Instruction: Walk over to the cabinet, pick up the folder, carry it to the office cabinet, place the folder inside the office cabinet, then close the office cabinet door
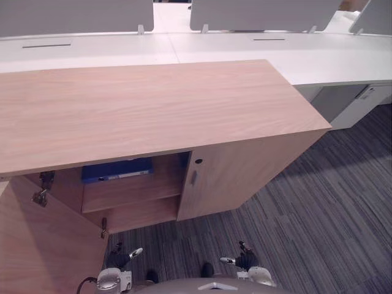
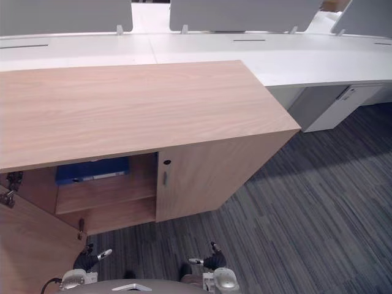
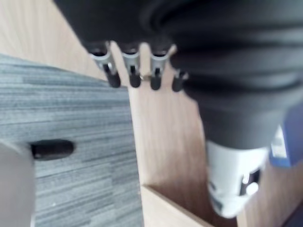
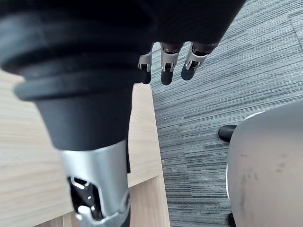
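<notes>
While the folder [image 1: 117,169] is lying toward the left edge of the upper shelf [image 1: 131,193] in the office cabinet [image 1: 153,104], the left hand [image 1: 124,256] and right hand [image 1: 242,260] are hanging empty, fingers relaxed. Closing is calling for a flat push near the free edge of the door [image 1: 37,245].

White desks [image 1: 318,58] run in a long row across the far side. Grey divider screens [image 1: 263,13] stand upright along their back edge on small white feet [image 1: 204,28]. There are narrow dark slots [image 1: 268,39] in the desktops, possibly cable openings, though they are too small to tell. A pale low unit [image 2: 331,110] sits under the desk at far right. Grey striped carpet [image 1: 318,214] covers the floor.
</notes>
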Controlling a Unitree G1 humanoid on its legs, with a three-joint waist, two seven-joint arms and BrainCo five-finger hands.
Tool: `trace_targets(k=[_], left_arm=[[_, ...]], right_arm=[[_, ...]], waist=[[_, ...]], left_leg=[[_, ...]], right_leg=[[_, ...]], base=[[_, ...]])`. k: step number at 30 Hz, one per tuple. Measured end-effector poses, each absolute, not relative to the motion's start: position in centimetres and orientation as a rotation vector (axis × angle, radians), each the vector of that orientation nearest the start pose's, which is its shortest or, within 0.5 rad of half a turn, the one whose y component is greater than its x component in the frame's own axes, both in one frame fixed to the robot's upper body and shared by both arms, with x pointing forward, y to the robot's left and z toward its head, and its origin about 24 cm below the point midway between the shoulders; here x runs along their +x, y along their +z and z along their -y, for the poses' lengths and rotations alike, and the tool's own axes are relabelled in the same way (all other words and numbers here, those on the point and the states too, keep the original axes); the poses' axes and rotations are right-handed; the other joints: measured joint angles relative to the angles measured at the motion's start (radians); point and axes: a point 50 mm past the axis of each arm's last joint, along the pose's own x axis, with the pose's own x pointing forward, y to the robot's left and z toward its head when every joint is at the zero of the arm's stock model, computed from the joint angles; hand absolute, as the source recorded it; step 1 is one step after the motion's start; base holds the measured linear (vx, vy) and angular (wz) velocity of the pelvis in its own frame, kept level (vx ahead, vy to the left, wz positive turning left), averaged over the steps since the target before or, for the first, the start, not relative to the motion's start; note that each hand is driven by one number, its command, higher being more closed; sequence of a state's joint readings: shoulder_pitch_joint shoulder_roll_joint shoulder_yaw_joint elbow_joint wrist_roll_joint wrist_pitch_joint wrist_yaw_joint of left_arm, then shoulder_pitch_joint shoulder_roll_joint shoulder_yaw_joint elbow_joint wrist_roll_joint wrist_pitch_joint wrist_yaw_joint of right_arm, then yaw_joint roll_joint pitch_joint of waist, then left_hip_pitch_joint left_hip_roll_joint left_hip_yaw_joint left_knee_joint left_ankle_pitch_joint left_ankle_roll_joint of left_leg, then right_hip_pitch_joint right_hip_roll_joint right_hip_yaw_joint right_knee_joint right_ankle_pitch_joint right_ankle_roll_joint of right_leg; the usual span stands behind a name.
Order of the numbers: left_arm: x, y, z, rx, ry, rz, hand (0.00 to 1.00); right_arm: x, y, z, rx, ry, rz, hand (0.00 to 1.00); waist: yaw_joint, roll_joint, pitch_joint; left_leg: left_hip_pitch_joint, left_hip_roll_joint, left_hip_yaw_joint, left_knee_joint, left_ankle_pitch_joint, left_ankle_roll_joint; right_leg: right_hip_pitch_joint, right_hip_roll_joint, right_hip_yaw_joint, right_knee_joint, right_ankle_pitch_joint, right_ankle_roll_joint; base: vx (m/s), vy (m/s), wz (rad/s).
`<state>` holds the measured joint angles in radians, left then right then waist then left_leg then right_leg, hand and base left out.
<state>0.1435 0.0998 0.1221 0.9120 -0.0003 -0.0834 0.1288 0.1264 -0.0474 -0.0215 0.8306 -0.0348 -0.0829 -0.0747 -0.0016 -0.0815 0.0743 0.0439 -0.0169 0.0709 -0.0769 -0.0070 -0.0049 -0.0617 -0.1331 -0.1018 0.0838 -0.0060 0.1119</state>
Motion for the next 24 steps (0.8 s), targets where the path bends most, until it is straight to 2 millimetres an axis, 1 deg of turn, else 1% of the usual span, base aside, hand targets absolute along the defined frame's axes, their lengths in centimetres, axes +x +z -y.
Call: trace_targets(k=[2,3,4,5,6,7,10,11,12,13,14,15,16,17,18,19,20,21,22,24], left_arm=[[10.5,-14.6,-21.9,0.083,0.341,-0.949,0.00],[10.5,-14.5,-22.1,0.081,0.357,-0.947,0.00],[10.6,-14.4,-22.3,0.068,0.379,-0.938,0.00],[10.8,-14.3,-22.4,0.068,0.384,-0.930,0.00],[10.8,-14.2,-22.5,0.071,0.391,-0.922,0.00],[11.1,-14.1,-22.2,0.066,0.390,-0.915,0.00],[11.3,-14.2,-21.8,0.051,0.392,-0.910,0.00],[11.2,-14.2,-21.5,0.044,0.396,-0.912,0.00],[11.2,-14.2,-21.5,0.044,0.396,-0.912,0.00],[11.1,-14.3,-21.0,0.030,0.390,-0.917,0.00],[11.0,-14.4,-20.9,0.026,0.390,-0.919,0.00],[11.0,-14.4,-20.9,0.021,0.393,-0.919,0.00],[10.8,-14.4,-21.1,0.022,0.401,-0.923,0.00],[10.9,-14.3,-21.1,0.014,0.410,-0.917,0.00],[10.8,-14.4,-21.0,0.012,0.408,-0.921,0.00],[10.2,-14.6,-20.7,0.004,0.408,-0.939,0.00],[10.0,-14.7,-20.8,0.009,0.410,-0.945,0.00],[10.0,-14.7,-20.8,0.011,0.409,-0.945,0.00],[10.1,-14.6,-20.8,0.012,0.405,-0.943,0.00],[10.0,-14.7,-20.8,0.012,0.405,-0.946,0.00]], right_arm=[[12.9,-13.9,17.7,-0.090,-0.121,-0.867,0.00],[12.9,-13.9,17.7,-0.089,-0.120,-0.866,0.00],[13.2,-13.8,17.7,-0.090,-0.118,-0.857,0.00],[13.4,-13.8,17.7,-0.090,-0.118,-0.853,0.00],[13.8,-13.6,17.8,-0.093,-0.119,-0.839,0.00],[14.4,-13.2,18.0,-0.096,-0.124,-0.814,0.00],[15.1,-12.7,18.2,-0.089,-0.140,-0.784,0.00],[15.1,-12.7,18.2,-0.089,-0.142,-0.783,0.00],[15.1,-12.7,18.2,-0.089,-0.142,-0.783,0.00],[15.2,-12.6,18.2,-0.087,-0.143,-0.776,0.00],[15.4,-12.5,18.1,-0.086,-0.143,-0.766,0.00],[15.7,-12.2,18.0,-0.082,-0.144,-0.746,0.00],[15.5,-12.1,18.0,-0.073,-0.150,-0.743,0.00],[15.2,-12.2,18.0,-0.063,-0.164,-0.746,0.00],[15.1,-12.2,18.2,-0.072,-0.173,-0.748,0.00],[14.5,-12.4,18.8,-0.087,-0.189,-0.763,0.00],[13.9,-12.6,18.9,-0.075,-0.210,-0.780,0.00],[13.7,-12.7,18.8,-0.069,-0.212,-0.787,0.00],[13.4,-12.9,18.5,-0.058,-0.216,-0.796,0.00],[13.6,-12.8,18.1,-0.047,-0.214,-0.794,0.00]], waist=[[0.002,-0.009,-0.004],[0.008,0.002,0.003],[0.017,-0.012,-0.005],[0.020,-0.016,-0.007],[0.024,0.005,0.006],[0.026,0.003,0.008],[0.026,0.034,0.032],[0.028,0.042,0.039],[0.028,0.042,0.039],[0.028,0.052,0.044],[0.032,0.053,0.044],[0.030,0.051,0.042],[0.024,0.025,0.035],[0.013,0.018,0.043],[0.011,0.025,0.042],[-0.003,0.074,0.023],[-0.007,0.057,0.018],[-0.010,0.054,0.015],[-0.011,0.051,0.014],[-0.009,0.050,0.014]], left_leg=[[-0.039,0.000,-0.047,0.051,-0.020,0.000],[-0.061,-0.002,-0.065,0.077,-0.029,-0.003],[-0.078,-0.003,-0.082,0.098,-0.028,-0.001],[-0.088,-0.004,-0.095,0.107,-0.028,-0.002],[-0.111,-0.004,-0.119,0.127,-0.028,-0.003],[-0.121,-0.002,-0.146,0.136,-0.025,-0.007],[-0.133,0.000,-0.188,0.171,-0.022,-0.012],[-0.137,0.001,-0.180,0.186,-0.024,-0.015],[-0.137,0.001,-0.180,0.186,-0.024,-0.015],[-0.150,0.009,-0.146,0.203,-0.035,-0.015],[-0.150,0.010,-0.143,0.196,-0.046,-0.009],[-0.141,0.013,-0.122,0.155,-0.056,0.003],[-0.115,0.011,-0.086,0.125,-0.066,0.012],[-0.134,0.015,-0.002,0.257,-0.095,0.008],[-0.135,0.026,0.027,0.303,-0.105,0.002],[-0.110,0.049,0.055,0.262,-0.149,0.013],[-0.082,0.033,0.045,0.195,-0.111,0.009],[-0.059,0.024,0.039,0.157,-0.089,0.012],[-0.040,0.014,0.035,0.107,-0.064,0.011],[-0.038,0.011,0.027,0.104,-0.063,0.010]], right_leg=[[0.003,-0.001,0.024,0.015,-0.011,-0.002],[0.008,-0.002,0.041,0.014,-0.026,-0.002],[0.009,-0.002,0.038,0.012,-0.042,-0.002],[0.009,-0.001,0.033,0.011,-0.046,-0.002],[0.009,0.005,0.020,0.008,-0.050,-0.008],[0.016,0.008,-0.003,0.007,-0.053,-0.013],[0.049,0.015,-0.051,0.008,-0.062,-0.028],[0.058,0.015,-0.060,0.018,-0.070,-0.033],[0.058,0.015,-0.060,0.018,-0.070,-0.033],[0.047,0.014,-0.080,0.063,-0.099,-0.034],[0.037,0.014,-0.079,0.079,-0.110,-0.036],[0.023,0.013,-0.080,0.080,-0.130,-0.035],[0.019,-0.010,-0.074,0.058,-0.130,-0.040],[0.026,-0.022,-0.077,0.062,-0.131,-0.040],[0.029,-0.014,-0.079,0.065,-0.132,-0.037],[0.031,0.019,-0.092,0.071,-0.139,-0.027],[0.033,0.008,-0.088,0.066,-0.139,-0.032],[0.039,0.005,-0.087,0.057,-0.129,-0.030],[0.054,0.005,-0.096,0.032,-0.108,-0.021],[0.071,0.006,-0.101,0.008,-0.095,-0.026]], base=[[0.05,0.039,0.72],[0.06,0.027,0.66],[0.06,-0.001,0.58],[0.04,-0.055,0.53],[0.00,-0.095,0.57],[-0.01,-0.094,0.61],[-0.04,-0.056,0.60],[-0.06,-0.035,0.31],[-0.12,-0.024,0.37],[-0.11,-0.021,0.23],[-0.17,-0.039,0.27],[-0.10,-0.027,0.13],[-0.04,-0.001,0.25],[0.02,0.013,0.23],[0.05,0.035,0.24],[0.06,0.021,0.24],[0.08,0.023,0.27],[0.14,0.012,0.28],[0.13,0.018,0.22],[0.13,0.032,0.21]])
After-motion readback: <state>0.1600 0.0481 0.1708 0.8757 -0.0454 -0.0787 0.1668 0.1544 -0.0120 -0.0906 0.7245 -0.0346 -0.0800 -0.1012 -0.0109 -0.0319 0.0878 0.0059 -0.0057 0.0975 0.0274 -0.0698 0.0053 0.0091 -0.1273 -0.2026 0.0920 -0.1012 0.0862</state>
